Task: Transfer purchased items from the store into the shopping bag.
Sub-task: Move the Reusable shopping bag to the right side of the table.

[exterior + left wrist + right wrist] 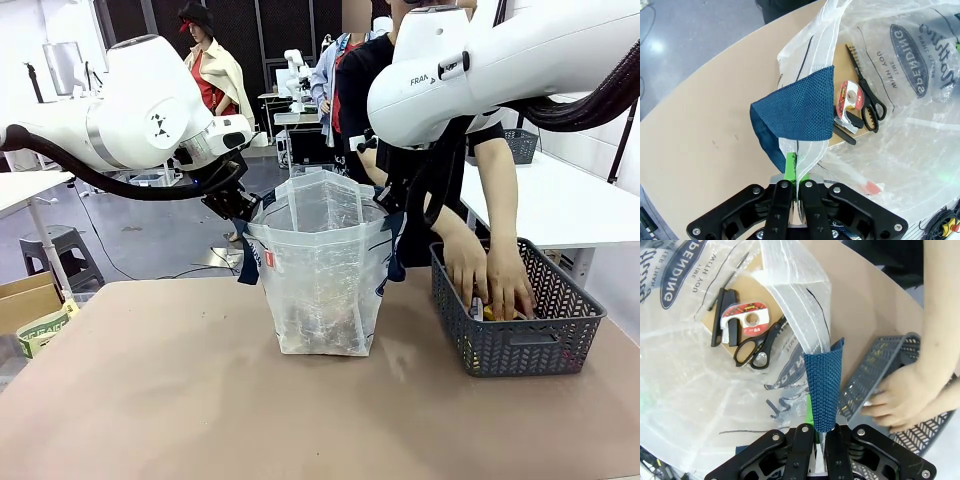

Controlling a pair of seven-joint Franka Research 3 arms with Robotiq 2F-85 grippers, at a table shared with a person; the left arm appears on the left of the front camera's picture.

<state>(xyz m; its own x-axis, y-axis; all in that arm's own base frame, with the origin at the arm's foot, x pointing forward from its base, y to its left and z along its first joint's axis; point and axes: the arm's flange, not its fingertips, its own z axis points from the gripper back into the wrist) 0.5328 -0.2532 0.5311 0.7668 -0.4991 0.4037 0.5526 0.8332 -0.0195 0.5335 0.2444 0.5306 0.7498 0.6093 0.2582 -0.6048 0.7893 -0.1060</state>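
Across the tan worktop (150, 400), I am running both arms to hold the mouth of the shopping bag (320, 280) apart. At left, my left gripper (794, 167) is pinching the bag's rim, its green pads pressed tight on the thin translucent plastic just below a folded navy strap handle (795, 110) of coarse woven mesh. A small red tag (268, 258) is showing on the bag's left wall. The bag is standing upright mid-worktop, crinkled and whitish. Its dark oval logo is reading "SPENDING", with "TIME WITH YOU" in thin capitals beside looping script that I cannot make out. At the bottom of the bag, a flat brown kraft-paper packet (839, 65) is lying under black-handled scissors (865, 85) and a tape dispenser (849, 100) with a red-and-white label. On the bag's right side, my right gripper (820, 427) is clamping the other blue strap where it meets the rim. The white arm above it is showing the letters "FRAN". Just right of the bag, the dark grey lattice basket (520, 350) is sitting on the worktop. A person's hands (508, 283) are reaching down inside it among small items too hidden to name.
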